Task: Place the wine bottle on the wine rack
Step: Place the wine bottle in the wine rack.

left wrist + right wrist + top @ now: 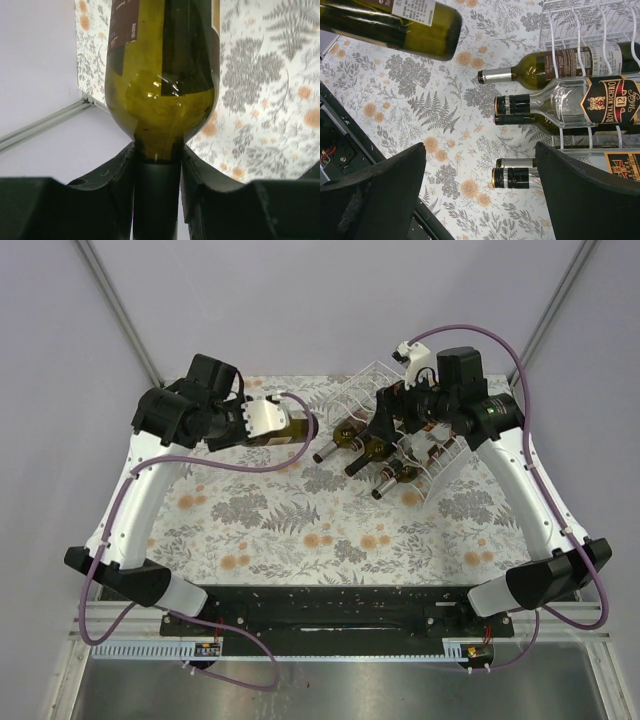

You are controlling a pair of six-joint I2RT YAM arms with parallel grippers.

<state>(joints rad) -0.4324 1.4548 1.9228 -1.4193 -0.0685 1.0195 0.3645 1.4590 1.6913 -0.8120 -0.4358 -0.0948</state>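
Near the far-left corner of the bench (pixel 300 530), your left gripper (pixel 262 418) is clenching the neck of the wine bottle (pixel 290 427). Both fingers (pixel 117 175) are pressing against the dark capsule below the green shoulder. You are holding the wine bottle roughly level, its base pointing toward the rack (pixel 365 380), close to it but not touching. Toward the far-right corner, the rack is carrying several stored bottles (pixel 350 435), their necks pointing toward the near-left. Your right gripper (pixel 383 425) is hovering over those necks with its fingers (pixel 585 195) spread wide, grasping nothing.
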